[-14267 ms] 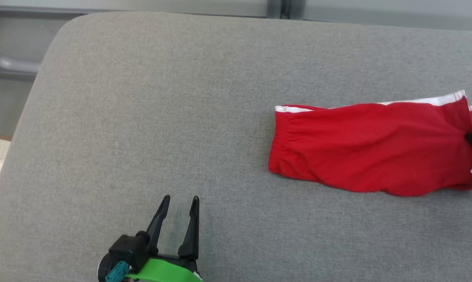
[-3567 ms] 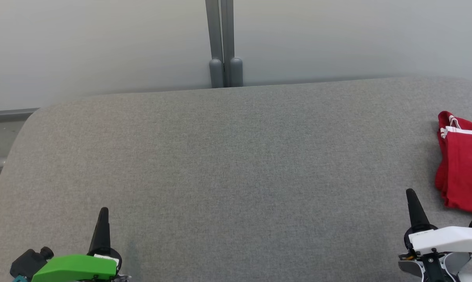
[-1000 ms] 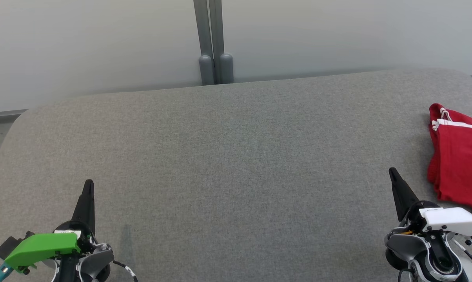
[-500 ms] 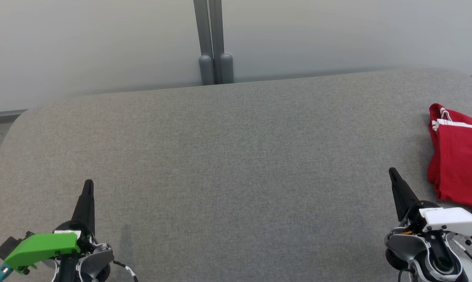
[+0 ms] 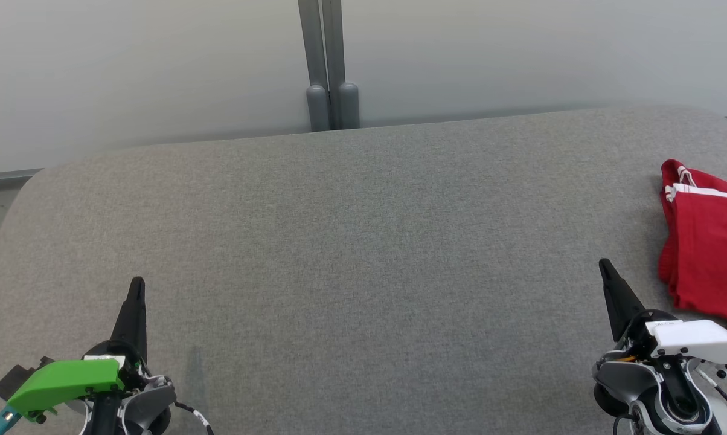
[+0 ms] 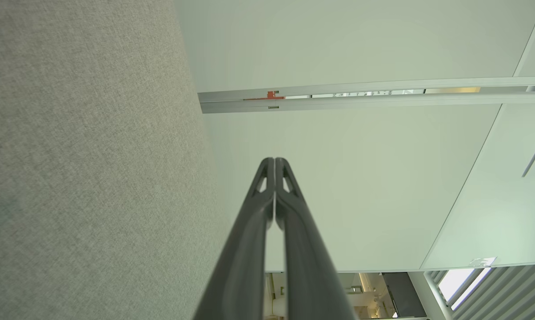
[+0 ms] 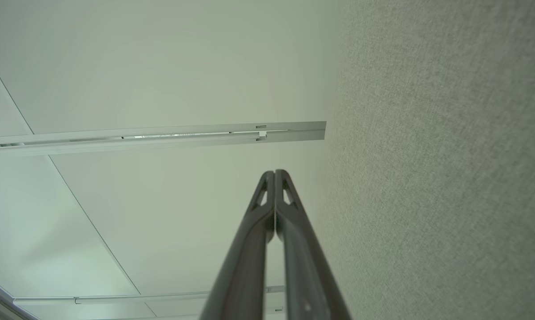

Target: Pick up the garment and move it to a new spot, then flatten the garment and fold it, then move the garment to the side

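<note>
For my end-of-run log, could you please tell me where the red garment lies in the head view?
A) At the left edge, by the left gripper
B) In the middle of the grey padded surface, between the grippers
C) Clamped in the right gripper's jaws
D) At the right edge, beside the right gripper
D: the red garment lies folded at the right edge of the grey padded surface, apart from the right gripper, whose jaws are shut on nothing.

One garment [image 5: 709, 248], one cushion [image 5: 363, 241], two grippers: left gripper [image 5: 136, 287], right gripper [image 5: 606, 269]
</note>
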### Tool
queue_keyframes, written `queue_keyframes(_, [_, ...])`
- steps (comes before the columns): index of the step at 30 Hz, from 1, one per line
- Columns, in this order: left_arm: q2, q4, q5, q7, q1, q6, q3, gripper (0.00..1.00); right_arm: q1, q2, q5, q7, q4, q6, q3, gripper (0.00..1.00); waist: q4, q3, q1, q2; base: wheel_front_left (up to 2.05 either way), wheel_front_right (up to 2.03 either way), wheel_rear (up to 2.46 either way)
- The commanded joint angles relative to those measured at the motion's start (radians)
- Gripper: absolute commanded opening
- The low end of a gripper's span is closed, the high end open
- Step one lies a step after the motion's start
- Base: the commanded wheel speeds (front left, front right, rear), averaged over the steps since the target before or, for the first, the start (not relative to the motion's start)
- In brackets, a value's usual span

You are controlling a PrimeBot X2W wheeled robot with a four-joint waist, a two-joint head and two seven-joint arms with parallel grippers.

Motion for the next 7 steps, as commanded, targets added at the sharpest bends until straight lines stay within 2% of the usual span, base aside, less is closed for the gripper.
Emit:
queue_keyframes(1, [0.001, 0.000, 0.001, 0.001, -0.016, -0.006, 0.004, 0.00, -0.005, -0.001, 0.007, 0.003, 0.001, 0.000, 0.001, 0.00, 0.000, 0.000, 0.0000, 0.0000, 0.00, 0.00, 0.00])
queue_keyframes(7, [0.000, 0.000, 0.002, 0.003, -0.016, -0.006, 0.006, 0.00, -0.005, -0.001, 0.007, 0.003, 0.001, 0.001, 0.001, 0.00, 0.000, 0.000, 0.0000, 0.0000, 0.00, 0.00, 0.00])
